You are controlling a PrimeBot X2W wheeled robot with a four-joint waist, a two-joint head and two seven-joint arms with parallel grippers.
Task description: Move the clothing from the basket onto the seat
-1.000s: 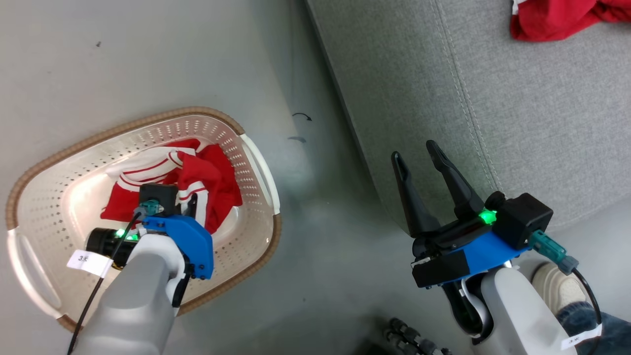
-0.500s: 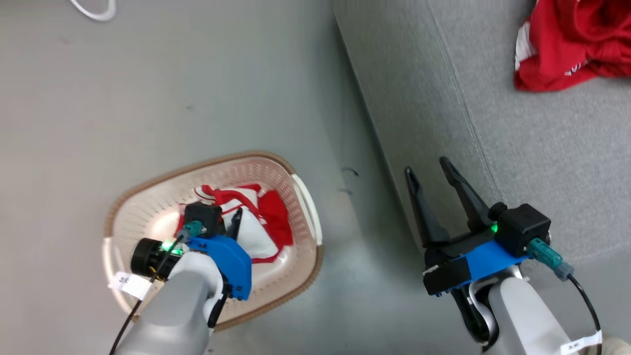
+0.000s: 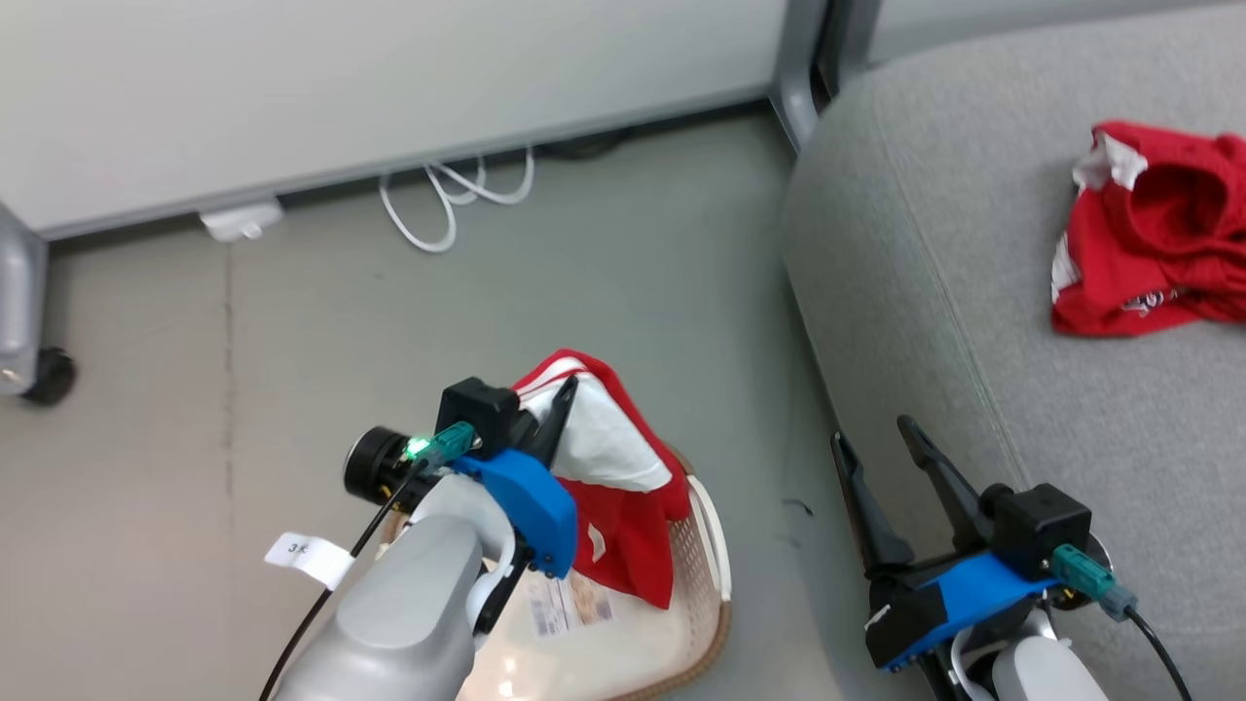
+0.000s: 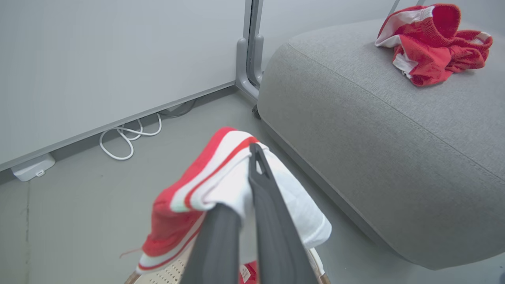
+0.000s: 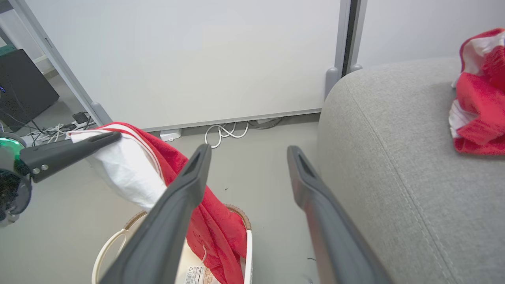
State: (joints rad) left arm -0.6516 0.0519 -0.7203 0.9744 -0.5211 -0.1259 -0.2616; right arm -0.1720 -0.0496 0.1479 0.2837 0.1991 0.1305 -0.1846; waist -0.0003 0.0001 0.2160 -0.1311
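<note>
A white paper tag (image 3: pixel 308 558) is hanging on the black cable (image 3: pixel 336 584) beside the left forearm. It is showing a handwritten "3" followed by a small mark that cannot be made out for sure.

A printed sticker (image 3: pixel 569 606) is lying on the floor of the laundry basket (image 3: pixel 721 623). In the right wrist view it is showing a barcode and fine lines of print, all too small to read.

The mostly red garment (image 3: pixel 1154 243) on the couch (image 3: pixel 973 292) is carrying small white lettering (image 3: pixel 1147 300), which is too blurred to read. The red-and-white garment (image 3: pixel 623 526) over the basket is showing a small white tag (image 3: pixel 596 541), also unreadable.
</note>
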